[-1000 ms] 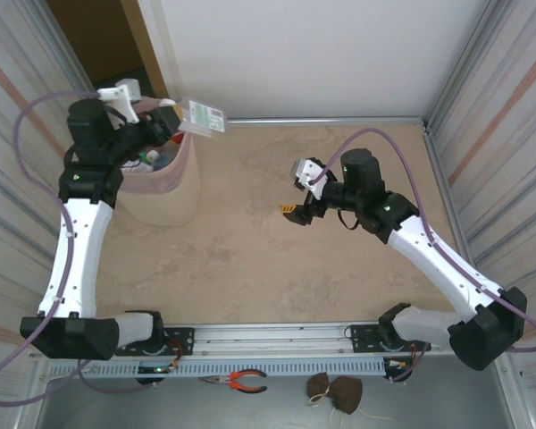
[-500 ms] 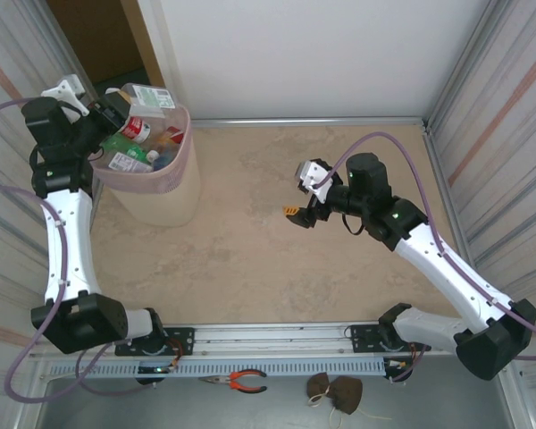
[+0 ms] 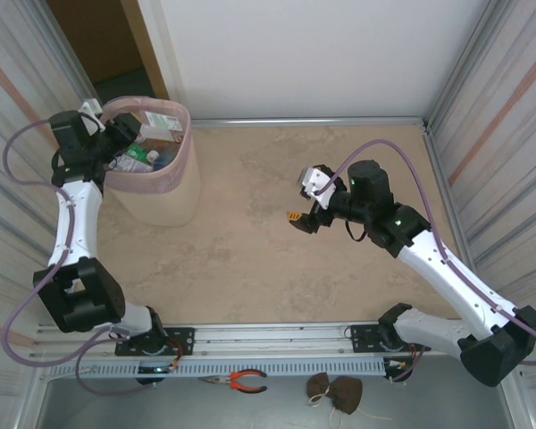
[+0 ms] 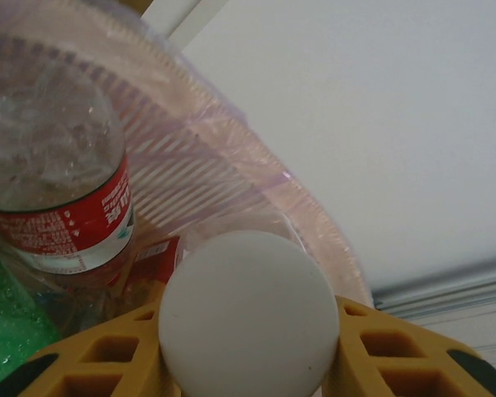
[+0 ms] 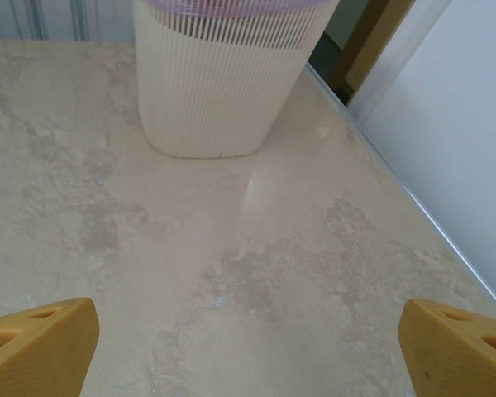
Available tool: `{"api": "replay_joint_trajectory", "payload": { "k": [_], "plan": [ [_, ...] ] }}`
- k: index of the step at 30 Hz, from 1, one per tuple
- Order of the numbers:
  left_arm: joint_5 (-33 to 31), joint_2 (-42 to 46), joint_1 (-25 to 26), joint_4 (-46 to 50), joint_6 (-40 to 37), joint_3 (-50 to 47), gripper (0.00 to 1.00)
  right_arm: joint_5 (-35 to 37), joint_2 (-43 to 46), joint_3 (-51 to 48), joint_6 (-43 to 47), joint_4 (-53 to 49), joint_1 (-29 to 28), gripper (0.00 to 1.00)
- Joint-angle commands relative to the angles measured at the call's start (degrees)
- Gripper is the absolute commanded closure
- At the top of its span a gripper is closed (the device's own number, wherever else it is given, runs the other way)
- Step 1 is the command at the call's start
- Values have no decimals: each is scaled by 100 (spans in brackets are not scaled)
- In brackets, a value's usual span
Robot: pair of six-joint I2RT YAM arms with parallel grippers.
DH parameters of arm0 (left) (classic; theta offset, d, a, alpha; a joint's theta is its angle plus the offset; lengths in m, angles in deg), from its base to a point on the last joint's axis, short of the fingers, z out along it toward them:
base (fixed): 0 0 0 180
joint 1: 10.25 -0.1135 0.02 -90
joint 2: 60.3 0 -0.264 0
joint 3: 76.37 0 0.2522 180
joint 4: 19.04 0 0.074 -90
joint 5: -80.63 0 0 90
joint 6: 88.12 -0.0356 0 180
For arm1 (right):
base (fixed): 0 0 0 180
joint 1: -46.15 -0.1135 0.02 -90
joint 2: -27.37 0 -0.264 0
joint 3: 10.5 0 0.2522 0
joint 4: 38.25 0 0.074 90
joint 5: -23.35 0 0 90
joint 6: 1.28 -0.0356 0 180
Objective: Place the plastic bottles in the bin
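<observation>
Nearest, on the grey ledge in front of the arm bases, lie the orange-handled pliers [image 3: 237,382]. Farther in, over the right middle of the beige table [image 3: 241,268], the right gripper [image 3: 295,217] hangs with its yellow fingers [image 5: 41,335] spread wide and nothing between them [image 5: 248,347]. At the far left stands the bin [image 3: 165,192], its ribbed wall cream in the right wrist view [image 5: 223,83] and its rim pale pink. The left gripper [image 3: 116,145] is at the bin's left rim, reaching inside. In its wrist view the yellow fingers [image 4: 397,356] sit tight against both sides of a white round cap [image 4: 248,310]. The plastic bottles [image 3: 138,152] lie in the bin. One clear bottle [image 4: 58,149] carries a red label [image 4: 70,227] with white writing that is too blurred to read. Beside it there is green plastic [image 4: 0,339]. The white labels seen from above cannot be read either.
</observation>
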Motion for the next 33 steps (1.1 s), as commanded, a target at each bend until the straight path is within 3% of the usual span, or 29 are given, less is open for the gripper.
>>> {"api": "replay_joint_trajectory", "payload": {
  "k": [1, 5, 9, 20, 28, 33],
  "plan": [
    [-9, 70, -38, -256, 1, -142, 51, 116, 147, -34, -147, -38, -48, 7],
    [-242, 364, -37, -246, -119, -325, 36, 157, 148, -10, -130, -106, -49, 7],
    [-683, 801, -53, -167, -340, -485, 30, 213, 143, 78, -94, -240, -52, 7],
    [-958, 1539, -102, 33, -738, -447, 28, 464, 20, 219, 97, -440, -35, 6],
    [-328, 1465, -99, 690, -1272, -65, 32, 475, -42, 142, 36, -428, 66, 6],
    [-119, 1813, -101, 1022, -1472, -346, 32, 286, -64, -45, -408, -118, 345, 6]
  ]
}}
